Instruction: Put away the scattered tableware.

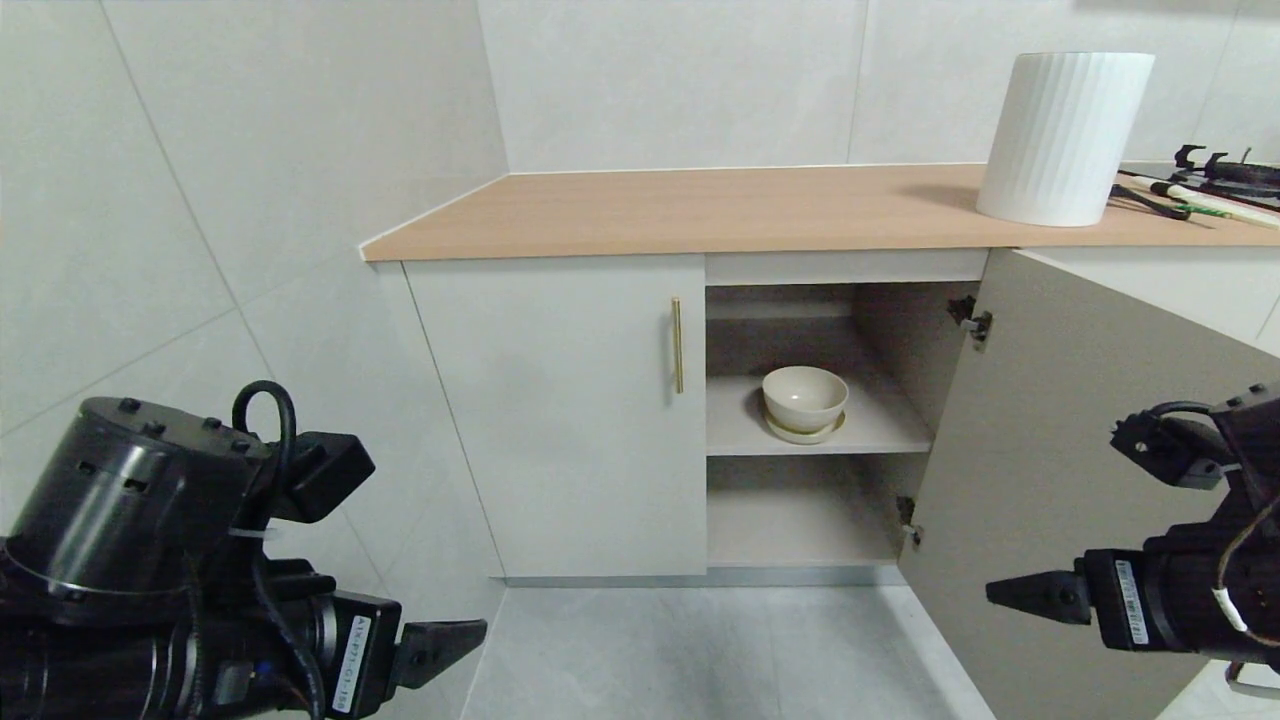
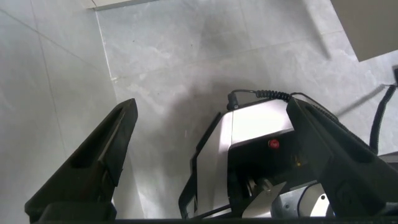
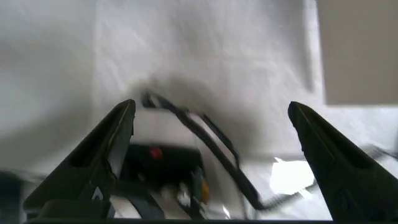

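Cream-coloured stoneware is what catches my eye: a bowl (image 1: pixel 805 397) sitting on a matching saucer (image 1: pixel 803 430), on the upper shelf (image 1: pixel 885 425) of the cupboard, a little right of the middle of the head view. The cupboard's right door (image 1: pixel 1050 430) is swung wide open; the left door (image 1: pixel 570 400), with its brass handle (image 1: pixel 677 345), is closed. Up on the wooden countertop (image 1: pixel 700 210), in the upper right, stands a white ribbed canister (image 1: pixel 1065 135), and just beside it at the right edge lie some thin utensils (image 1: pixel 1200 195), too small to make out properly.

The left gripper (image 2: pixel 211 118) and the right gripper (image 3: pixel 212 112) both hang low over the tiled floor, at the lower corners of the head view, fingers spread wide and holding nothing.

My guess is the bowl and saucer are stowed and the job sits between picks. Next, one arm would need to rise to the countertop for those utensils, or the right arm would push the open door shut.
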Robot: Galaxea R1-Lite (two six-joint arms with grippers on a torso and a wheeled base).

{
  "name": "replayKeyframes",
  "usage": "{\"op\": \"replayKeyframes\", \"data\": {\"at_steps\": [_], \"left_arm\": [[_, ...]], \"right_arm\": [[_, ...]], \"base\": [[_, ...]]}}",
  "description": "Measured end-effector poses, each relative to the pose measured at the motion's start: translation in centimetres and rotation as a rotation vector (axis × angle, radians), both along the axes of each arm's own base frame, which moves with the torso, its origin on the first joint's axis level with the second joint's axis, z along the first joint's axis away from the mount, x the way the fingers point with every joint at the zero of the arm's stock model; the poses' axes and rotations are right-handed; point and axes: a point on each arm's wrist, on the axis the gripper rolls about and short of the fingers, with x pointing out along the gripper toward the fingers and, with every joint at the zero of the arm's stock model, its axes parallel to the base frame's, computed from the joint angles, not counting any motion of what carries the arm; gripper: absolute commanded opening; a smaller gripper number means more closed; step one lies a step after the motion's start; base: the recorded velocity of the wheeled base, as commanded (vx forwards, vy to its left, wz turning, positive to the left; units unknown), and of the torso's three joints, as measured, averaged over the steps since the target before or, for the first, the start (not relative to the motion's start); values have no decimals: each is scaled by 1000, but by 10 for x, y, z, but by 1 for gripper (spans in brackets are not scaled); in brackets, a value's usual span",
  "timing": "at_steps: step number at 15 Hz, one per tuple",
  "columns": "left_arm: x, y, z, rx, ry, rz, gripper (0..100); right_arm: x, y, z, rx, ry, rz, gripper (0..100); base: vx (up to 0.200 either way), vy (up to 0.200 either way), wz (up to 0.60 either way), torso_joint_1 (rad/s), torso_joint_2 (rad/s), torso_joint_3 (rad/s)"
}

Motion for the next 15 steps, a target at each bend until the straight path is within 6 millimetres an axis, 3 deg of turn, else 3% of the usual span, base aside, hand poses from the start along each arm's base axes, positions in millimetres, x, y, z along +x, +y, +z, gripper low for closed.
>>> {"op": "replayKeyframes", "data": {"at_steps": [9, 13, 15], "left_arm": [[0, 0, 0, 3, 1, 0, 100], [0, 0, -1, 3, 2, -1, 100], [0, 0, -1, 3, 3, -2, 100]], "right_arm": [[-63, -30, 28, -215, 190, 170, 100], [-69, -35, 32, -257, 165, 141, 100], [-70, -36, 32, -263, 162, 131, 100]], "base": [[0, -200, 0, 3, 0, 3], [0, -200, 0, 1, 2, 2], [0, 0, 0, 0, 0, 0]]}}
